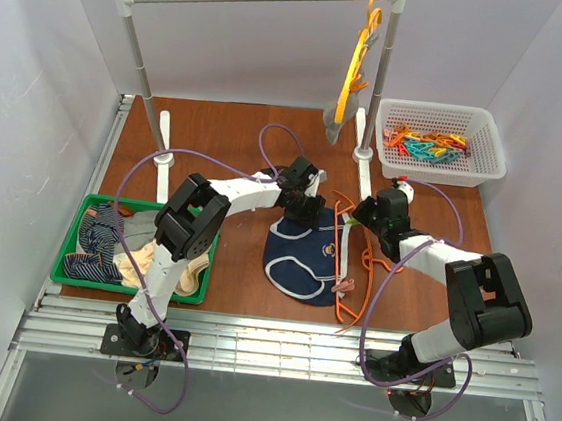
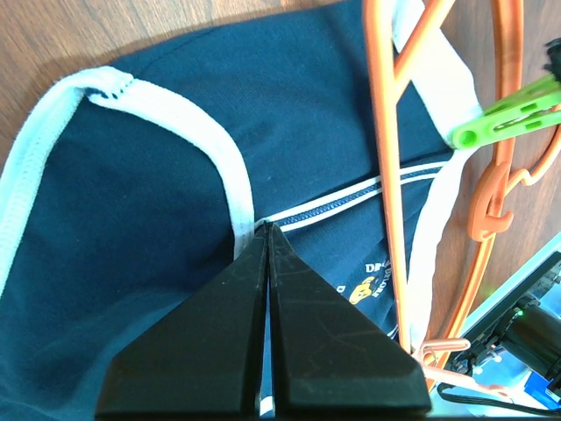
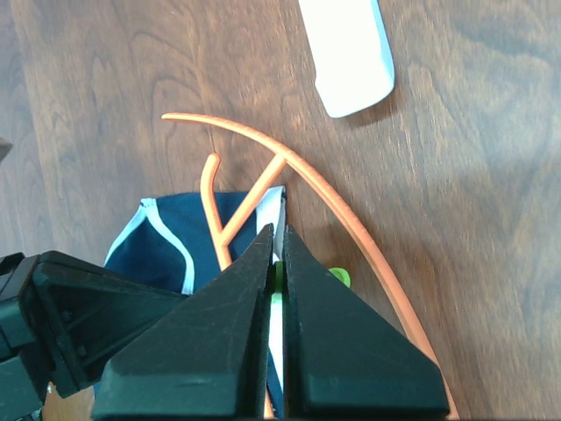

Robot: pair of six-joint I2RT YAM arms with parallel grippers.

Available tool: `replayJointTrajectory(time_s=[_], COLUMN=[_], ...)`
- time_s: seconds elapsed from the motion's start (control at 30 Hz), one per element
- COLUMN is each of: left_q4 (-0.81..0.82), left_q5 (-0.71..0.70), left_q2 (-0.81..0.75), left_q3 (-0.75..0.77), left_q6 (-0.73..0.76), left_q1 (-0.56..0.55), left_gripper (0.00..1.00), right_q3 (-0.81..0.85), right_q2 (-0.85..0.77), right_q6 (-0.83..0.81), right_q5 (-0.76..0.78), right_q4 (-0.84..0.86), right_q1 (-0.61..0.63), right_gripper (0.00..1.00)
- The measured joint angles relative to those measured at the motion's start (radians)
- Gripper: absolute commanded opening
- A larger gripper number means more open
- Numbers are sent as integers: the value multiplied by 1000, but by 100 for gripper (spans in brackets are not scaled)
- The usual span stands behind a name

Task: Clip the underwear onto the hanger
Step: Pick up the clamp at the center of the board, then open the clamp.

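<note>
While a green plastic bin [image 1: 92,285] of spare clothes sits at far left, the left claw [image 2: 267,226] is clenched. Its tips press on the white piping of the navy blue fabric briefs [image 1: 296,262], which lie flat on the wooden surface [image 1: 218,144]; whether it pinches a fold, I cannot tell. The thin red-orange plastic hanger [image 1: 339,257] lies across the briefs' right edge. The right claw [image 3: 277,232] grasps a lime-green clothes peg [image 3: 338,278] just above that overlap. The clipping step seems in hand: next, the peg's mouth must bite waistband and hanger bar together.
</note>
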Motion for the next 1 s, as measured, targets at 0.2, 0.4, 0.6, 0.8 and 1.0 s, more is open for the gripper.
replayJointTrajectory(time_s=[0.2,0.4,0.6,0.8,1.0], left_q4=[26,41,53,51,29], left_q5=[17,26,29,31,29], left_q2=[-4,-5,-5,-5,-5], left_q3=[-19,-27,-32,-32,-18], left_q6=[-5,-9,-13,-15,-14], left_q1=[7,13,19,27,31], left_gripper=[0,0,0,0,4], right_q3=[0,0,-19,-28,-28], right_q2=[-30,-53,-77,-112,-129], right_q6=[-23,-39,-58,-76,-81], right_q5=[11,15,31,55,13], right_q4=[0,-2,-3,0,0], right_q1=[-4,-29,-60,-100,-104], right_gripper=[1,1,1,1,1])
